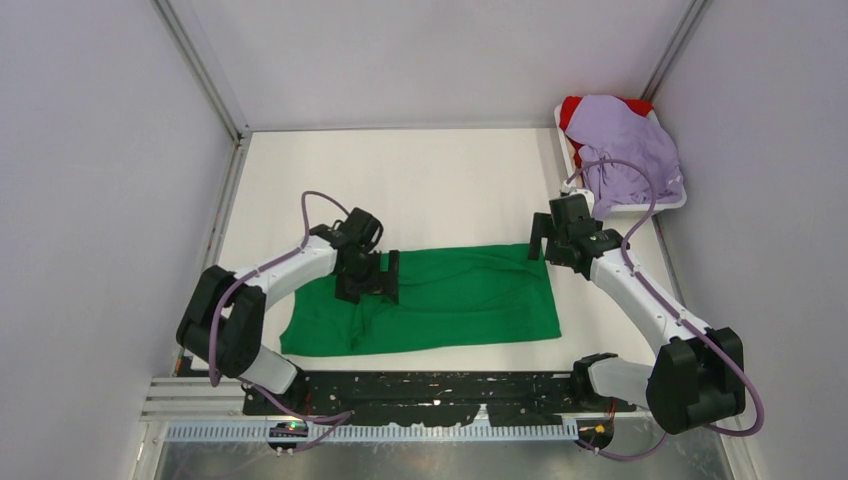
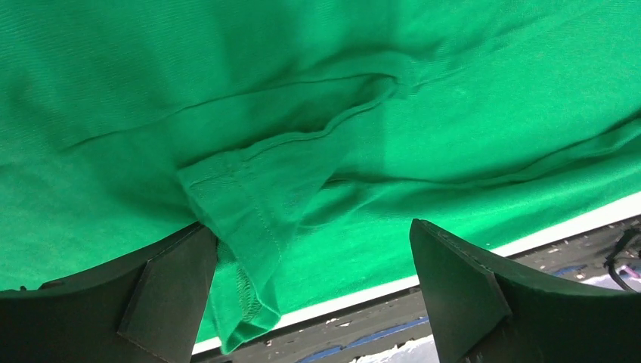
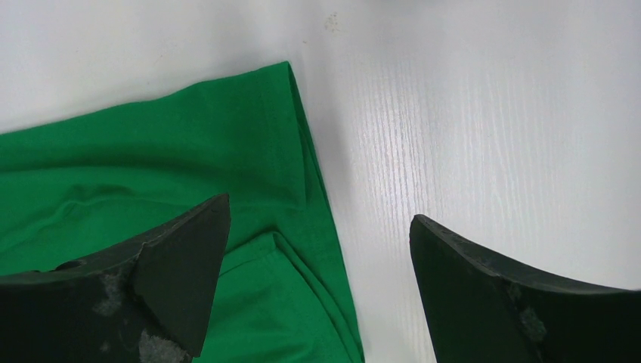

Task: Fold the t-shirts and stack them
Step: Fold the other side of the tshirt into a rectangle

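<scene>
The green t-shirt (image 1: 450, 300) lies folded into a long band across the middle of the white table (image 1: 420, 180). My left gripper (image 1: 368, 278) hovers open over its left part. In the left wrist view the green t-shirt (image 2: 317, 91) fills the frame, and a loose sleeve hem (image 2: 242, 227) lies beside my left finger, unclamped between the wide jaws of the left gripper (image 2: 314, 280). My right gripper (image 1: 545, 245) stands open at the shirt's far right corner. In the right wrist view the right gripper (image 3: 317, 257) straddles the green t-shirt's edge (image 3: 189, 166). The lavender t-shirt (image 1: 625, 150) is heaped over the red t-shirt (image 1: 575, 108).
A white tray (image 1: 655, 207) at the far right corner holds the lavender and red shirts. Grey walls with metal posts (image 1: 205, 70) close in the table on three sides. A black rail (image 1: 420, 395) runs along the near edge.
</scene>
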`<state>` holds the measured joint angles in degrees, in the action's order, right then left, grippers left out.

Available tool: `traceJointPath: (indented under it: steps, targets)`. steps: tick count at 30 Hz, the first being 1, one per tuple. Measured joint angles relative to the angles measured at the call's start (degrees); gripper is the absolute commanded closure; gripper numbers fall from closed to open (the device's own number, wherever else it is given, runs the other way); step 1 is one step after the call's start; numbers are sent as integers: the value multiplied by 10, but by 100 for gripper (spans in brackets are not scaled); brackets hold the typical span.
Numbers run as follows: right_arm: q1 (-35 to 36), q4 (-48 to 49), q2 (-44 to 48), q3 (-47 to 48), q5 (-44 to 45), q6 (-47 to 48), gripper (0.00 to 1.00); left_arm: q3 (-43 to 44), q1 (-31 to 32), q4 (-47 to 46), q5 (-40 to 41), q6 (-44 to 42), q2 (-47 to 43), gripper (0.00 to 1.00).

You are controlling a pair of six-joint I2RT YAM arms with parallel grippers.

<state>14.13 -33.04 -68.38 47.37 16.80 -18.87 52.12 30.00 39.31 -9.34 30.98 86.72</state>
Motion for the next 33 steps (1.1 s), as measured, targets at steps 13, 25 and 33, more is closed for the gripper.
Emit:
traceJointPath:
  steps: [13,25,33]
  targets:
    - [0,0,0,0,-7,3,5,2,98,-26,-57,-31,7,0]
    - [0,27,14,-14,-37,14,5,31,165,102,21,-64,-86,1]
    - [0,45,20,-22,-56,21,5,42,161,104,54,-46,-120,0]
